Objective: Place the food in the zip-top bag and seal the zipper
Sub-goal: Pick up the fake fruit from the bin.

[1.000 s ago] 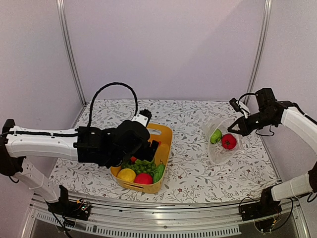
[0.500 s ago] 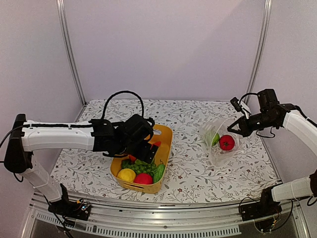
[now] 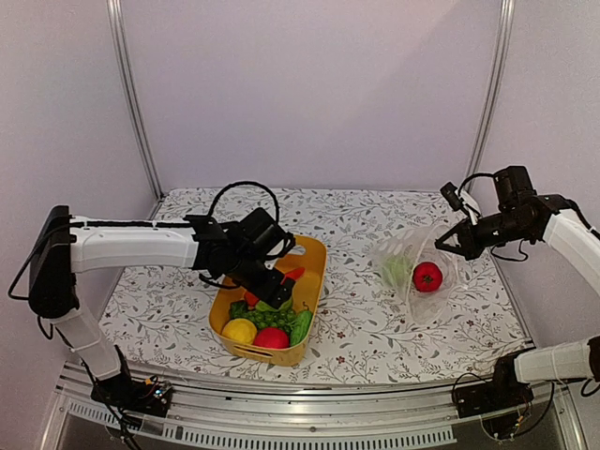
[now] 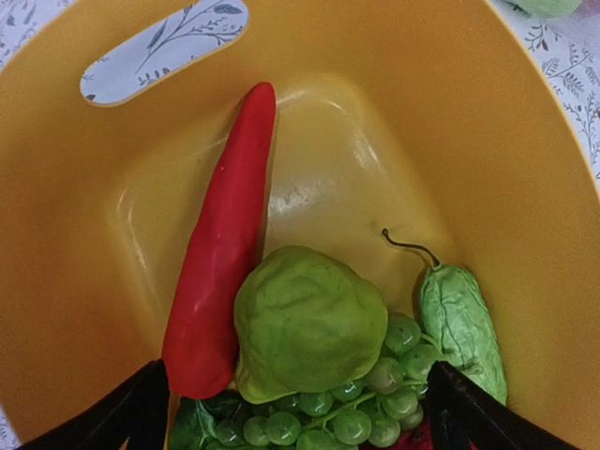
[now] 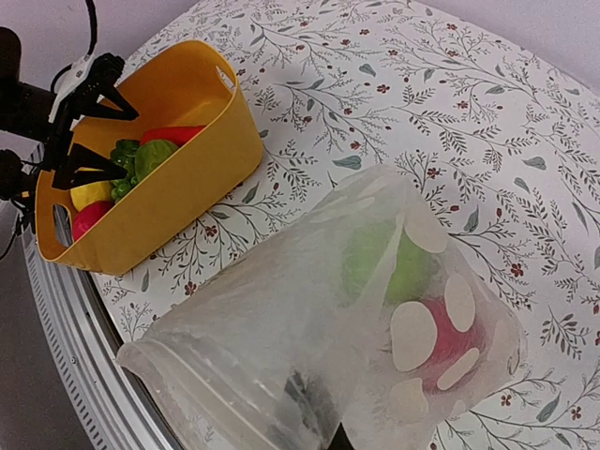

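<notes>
The clear polka-dotted plastic bag [image 5: 281, 309] is held agape for loading, grasped by the right claw [image 3: 448, 242]; the left claw [image 3: 279, 281] is spread above a green leafy toy vegetable [image 4: 309, 319].

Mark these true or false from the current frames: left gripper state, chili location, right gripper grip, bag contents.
1. The left gripper is open above the yellow basket. True.
2. The red chili is in the zip-top bag. False: it lies in the basket beside the leafy green.
3. The right gripper is shut on the zip-top bag. True.
4. The zip-top bag is empty. False: it holds a red fruit and a green fruit.
</notes>
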